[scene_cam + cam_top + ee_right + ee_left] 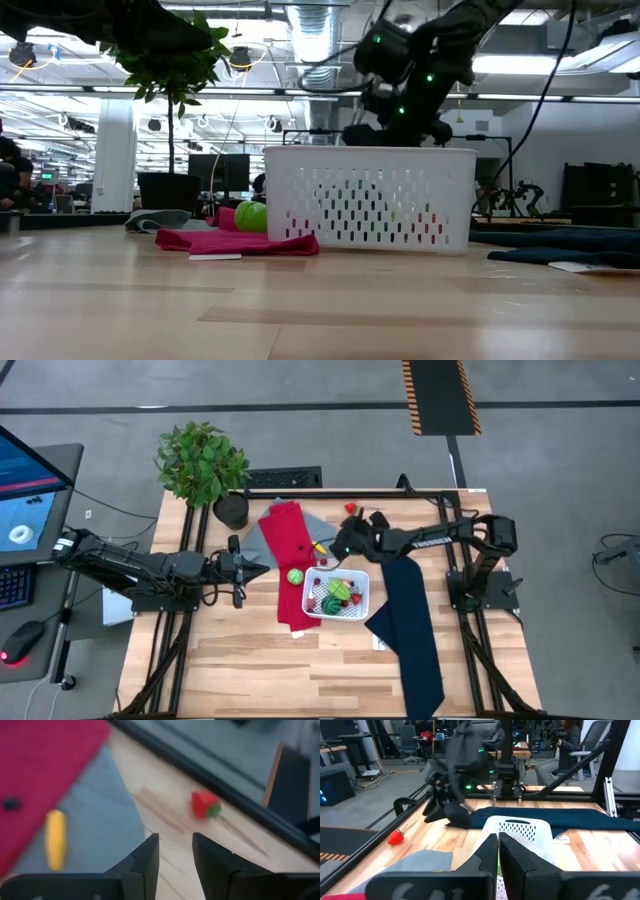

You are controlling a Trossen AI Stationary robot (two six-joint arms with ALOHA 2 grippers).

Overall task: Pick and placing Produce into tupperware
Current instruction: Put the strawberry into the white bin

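Right gripper (175, 855) fingers narrowly apart, empty, above red piece (205, 805). Left gripper (498, 857) fingers together, parked. Risk: narrow gap knocks the piece away.

White tupperware (368, 197) sits on the wooden table (300, 310), slotted wall facing us. Green produce ball (251, 216) on red cloth (236, 241) beside it. Dark arm (410, 70) hangs above the tub, green lights lit.

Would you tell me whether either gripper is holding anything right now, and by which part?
Nothing is held. The right gripper is open and empty near the red strawberry; the left gripper is shut on nothing.
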